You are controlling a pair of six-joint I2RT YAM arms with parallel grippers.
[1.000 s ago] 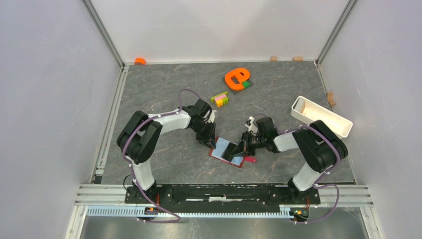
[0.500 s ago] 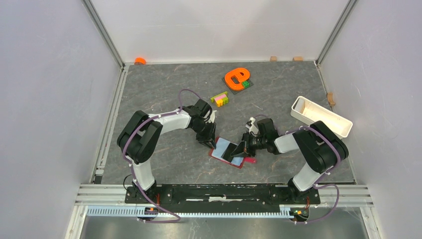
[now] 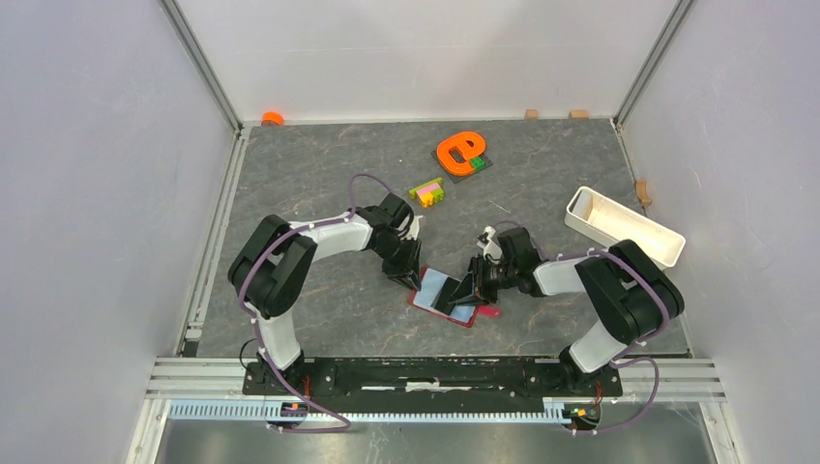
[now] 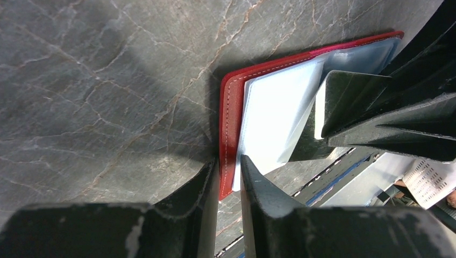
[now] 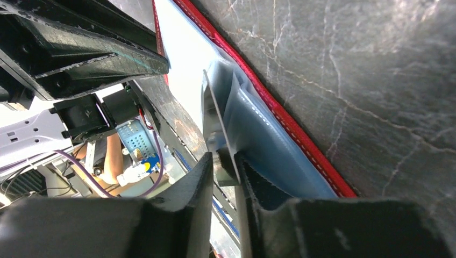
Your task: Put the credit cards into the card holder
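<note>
The card holder (image 3: 437, 302), a dark-red wallet, lies open on the table with its light-blue inside up and its red snap tab (image 3: 486, 310) to the right. My left gripper (image 3: 407, 277) is shut on the wallet's left edge; in the left wrist view (image 4: 228, 164) its jaws pinch the red border (image 4: 230, 113). My right gripper (image 3: 465, 291) is shut on a thin credit card (image 5: 216, 121). It holds the card on edge against the blue pocket (image 5: 258, 129). The card looks dark in the left wrist view (image 4: 349, 99). No other cards show.
A white oblong tray (image 3: 624, 227) stands at the right. An orange letter-shaped piece (image 3: 459, 150) and multicoloured toy bricks (image 3: 426, 191) lie behind the arms. A small orange object (image 3: 273, 118) sits at the back left corner. The two grippers are close together over the wallet.
My right gripper has edged slightly right with the card. My left gripper stays put on the wallet's edge.
</note>
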